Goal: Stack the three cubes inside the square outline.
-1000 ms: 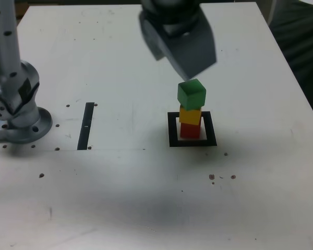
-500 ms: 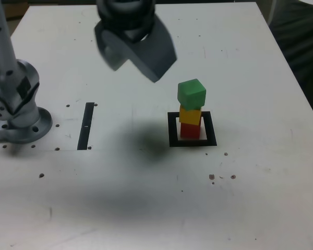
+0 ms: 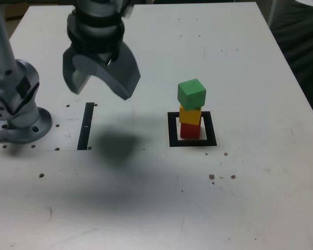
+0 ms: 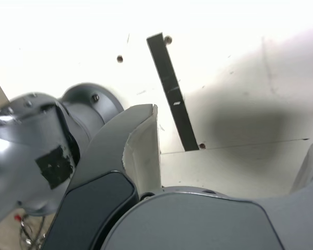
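Note:
The three cubes stand as one tower inside the square outline (image 3: pixel 171 129): the red cube (image 3: pixel 190 130) at the base, the yellow cube (image 3: pixel 190 114) on it, the green cube (image 3: pixel 191 93) on top, turned a little askew. My gripper (image 3: pixel 99 86) hangs high above the table, well off to the exterior view's left of the tower, open and holding nothing. In the wrist view the gripper (image 4: pixel 229 151) shows one grey finger (image 4: pixel 141 151) and the edge of the other, with bare table between them; no cube appears there.
A straight black strip (image 3: pixel 86 125) lies on the white table (image 3: pixel 250 198) below the gripper, also seen as the strip (image 4: pixel 172 94) in the wrist view. The arm's grey base (image 3: pixel 18 112) stands at the exterior view's left edge. Small screw holes dot the surface.
The open gripper has swung from above the tower toward the exterior view's left. The tower has stayed still.

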Motion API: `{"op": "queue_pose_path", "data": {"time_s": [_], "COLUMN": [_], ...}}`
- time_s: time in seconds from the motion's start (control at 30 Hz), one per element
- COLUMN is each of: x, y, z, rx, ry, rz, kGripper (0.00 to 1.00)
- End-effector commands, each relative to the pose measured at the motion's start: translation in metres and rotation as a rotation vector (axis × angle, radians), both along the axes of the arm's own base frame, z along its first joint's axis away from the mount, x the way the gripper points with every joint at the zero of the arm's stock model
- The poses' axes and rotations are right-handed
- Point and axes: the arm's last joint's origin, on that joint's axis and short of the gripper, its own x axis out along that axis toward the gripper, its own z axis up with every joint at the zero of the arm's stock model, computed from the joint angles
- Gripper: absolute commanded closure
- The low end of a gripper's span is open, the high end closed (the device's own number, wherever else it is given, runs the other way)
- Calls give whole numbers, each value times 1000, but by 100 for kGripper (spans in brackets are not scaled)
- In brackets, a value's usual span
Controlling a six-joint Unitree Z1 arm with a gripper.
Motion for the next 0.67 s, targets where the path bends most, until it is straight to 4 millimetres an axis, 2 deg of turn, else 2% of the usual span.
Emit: {"op": "queue_pose_path", "data": {"time_s": [0.0, 0.37, 0.63], "x": [-3, -19, -28], "y": [1, 13, 20], "z": [-6, -51, -67], "rx": [-20, -115, -139], "ry": [-2, -12, -19], "rz": [31, 130, 179], "kGripper": [1, 1, 1]}}
